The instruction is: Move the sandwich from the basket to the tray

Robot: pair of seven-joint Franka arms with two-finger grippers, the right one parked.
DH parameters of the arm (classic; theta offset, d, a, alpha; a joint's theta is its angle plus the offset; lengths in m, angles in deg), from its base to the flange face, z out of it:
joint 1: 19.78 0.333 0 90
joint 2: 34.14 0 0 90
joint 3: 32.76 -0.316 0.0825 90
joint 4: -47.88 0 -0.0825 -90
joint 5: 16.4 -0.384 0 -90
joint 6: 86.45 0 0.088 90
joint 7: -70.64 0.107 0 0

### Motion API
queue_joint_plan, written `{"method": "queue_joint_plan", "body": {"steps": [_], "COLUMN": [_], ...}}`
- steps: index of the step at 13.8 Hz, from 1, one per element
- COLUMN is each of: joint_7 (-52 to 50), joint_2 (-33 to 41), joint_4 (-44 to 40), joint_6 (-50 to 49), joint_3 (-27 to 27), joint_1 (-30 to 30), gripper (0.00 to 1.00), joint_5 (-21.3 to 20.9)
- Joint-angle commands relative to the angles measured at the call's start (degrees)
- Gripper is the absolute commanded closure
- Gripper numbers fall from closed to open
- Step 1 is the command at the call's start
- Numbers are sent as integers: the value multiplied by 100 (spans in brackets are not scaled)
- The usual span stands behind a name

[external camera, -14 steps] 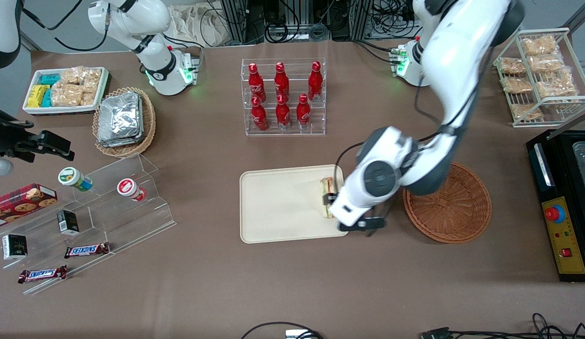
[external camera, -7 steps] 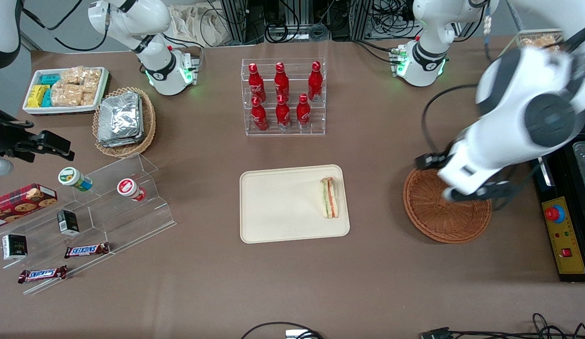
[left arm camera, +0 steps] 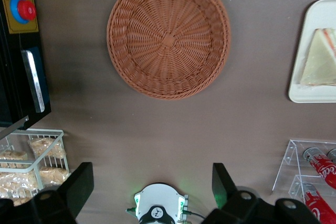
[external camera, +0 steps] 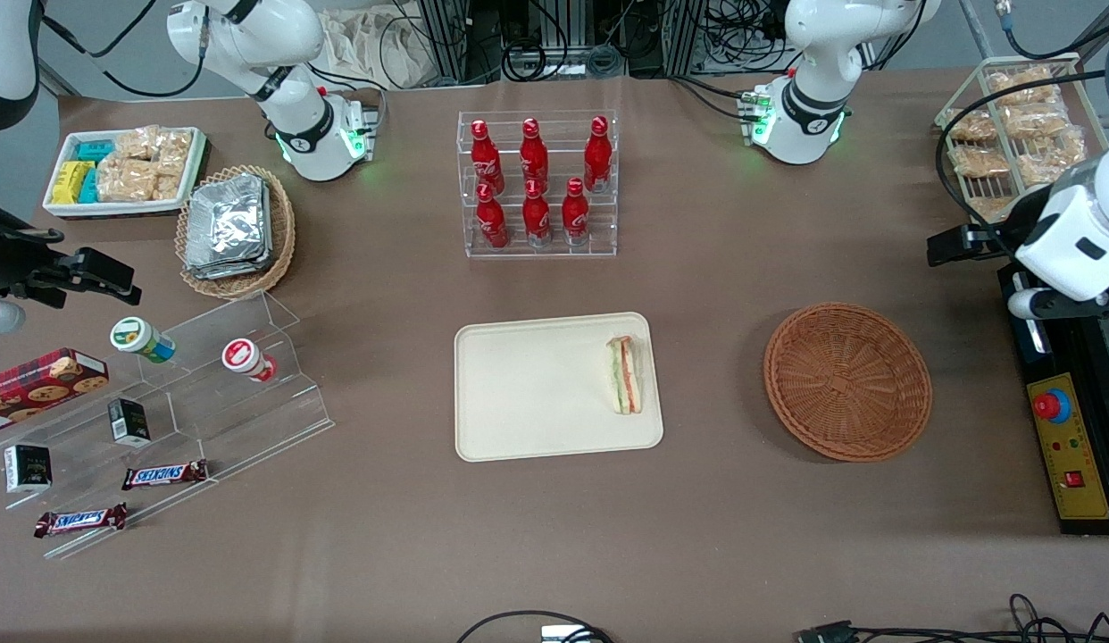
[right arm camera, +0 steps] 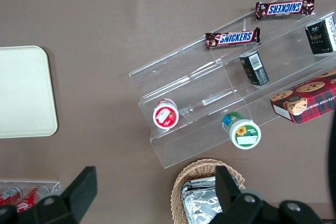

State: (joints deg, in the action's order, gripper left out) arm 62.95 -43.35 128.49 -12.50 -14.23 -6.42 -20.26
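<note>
One sandwich [external camera: 625,374] lies on your tray [external camera: 519,393], at its edge nearest the empty basket [external camera: 847,381]; your gripper [left arm camera: 152,195] hangs wide open, holding nothing, high up and off to the side of that basket. Nothing looks left to do.

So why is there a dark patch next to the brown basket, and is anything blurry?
Front view: the basket casts a soft shadow on the table beside its rim; sandwich and tray look sharp. Left wrist view: the gripper, open, sits close to the lens, dark and slightly soft.
</note>
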Motion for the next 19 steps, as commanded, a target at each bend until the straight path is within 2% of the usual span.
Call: {"method": "queue_joint_plan", "body": {"steps": [1,8,13,15,17,19], "joint_7": [40,48,286,286,373,575], "joint_2": [375,982,1097,1097,1062,1062], "joint_4": [630,1623,1712,1651,1563,1545], "joint_6": [277,1095,1254,1254,1254,1254], "joint_3": [55,90,55,-311,-1110,-1342], "joint_1": [62,0,-78,-446,-1201,-1389], "gripper": [0,0,0,0,0,0], "joint_5": [8,51,95,78,95,96]}}
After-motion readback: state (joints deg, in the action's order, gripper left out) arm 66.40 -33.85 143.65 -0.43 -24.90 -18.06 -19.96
